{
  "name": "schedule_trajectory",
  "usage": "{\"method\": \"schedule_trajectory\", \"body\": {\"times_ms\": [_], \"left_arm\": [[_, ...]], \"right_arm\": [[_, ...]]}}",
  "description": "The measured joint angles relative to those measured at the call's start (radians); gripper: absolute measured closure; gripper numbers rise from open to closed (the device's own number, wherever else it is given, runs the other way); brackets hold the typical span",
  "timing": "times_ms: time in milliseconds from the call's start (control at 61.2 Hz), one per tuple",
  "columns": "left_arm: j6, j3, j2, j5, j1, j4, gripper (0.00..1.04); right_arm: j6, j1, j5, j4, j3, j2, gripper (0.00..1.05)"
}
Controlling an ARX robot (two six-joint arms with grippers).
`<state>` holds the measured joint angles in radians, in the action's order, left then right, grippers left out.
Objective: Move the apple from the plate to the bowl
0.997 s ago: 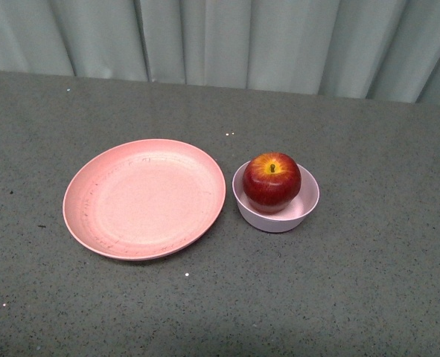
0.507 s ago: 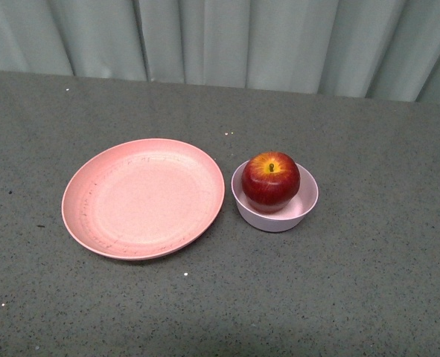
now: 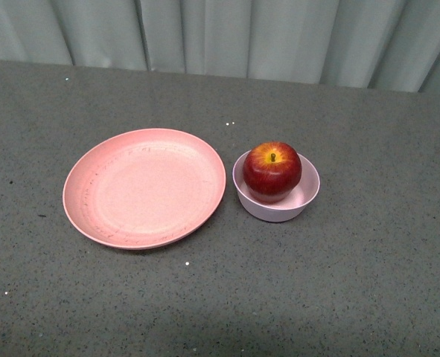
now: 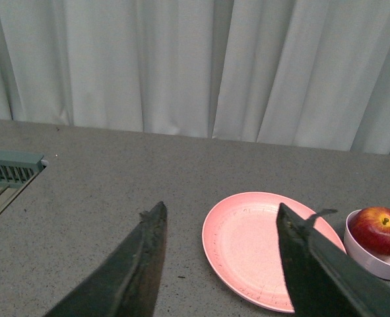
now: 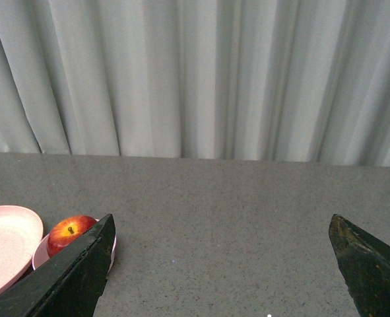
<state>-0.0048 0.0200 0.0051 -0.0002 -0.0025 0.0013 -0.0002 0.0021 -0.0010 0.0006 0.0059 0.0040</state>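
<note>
The dark red apple (image 3: 272, 171) with a yellow patch at its stem sits inside the small pale pink bowl (image 3: 303, 204), just right of the wide salmon-pink plate (image 3: 144, 187), which holds nothing. Neither gripper shows in the front view. My left gripper (image 4: 221, 214) is open and empty, above the table short of the plate (image 4: 247, 244); the apple (image 4: 379, 230) and bowl (image 4: 369, 259) show beyond one finger. My right gripper (image 5: 222, 228) is open and empty over bare table, with the apple (image 5: 68, 231) in the bowl (image 5: 40, 253) by one finger.
The grey speckled table (image 3: 368, 282) ends at a pale curtain (image 3: 227, 33) at the back. A slotted grey vent or rack (image 4: 6, 173) lies at the table's edge in the left wrist view.
The plate, bowl and apple sit slightly higher in the front view than before, so the view has shifted a little. The apple stays in the bowl throughout.
</note>
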Motion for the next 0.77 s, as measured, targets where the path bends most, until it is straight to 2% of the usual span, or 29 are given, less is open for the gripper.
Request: {"method": "schedule_trajectory", "body": {"times_ms": [262,768], "left_arm": [[0.001,0.000,0.000,0.000,0.000,0.000,0.05],[0.001,0.000,0.000,0.000,0.000,0.000,0.07]], "right_arm": [[0.000,0.000,0.000,0.000,0.000,0.000,0.09],[0.000,0.000,0.000,0.000,0.000,0.000,0.09]]}}
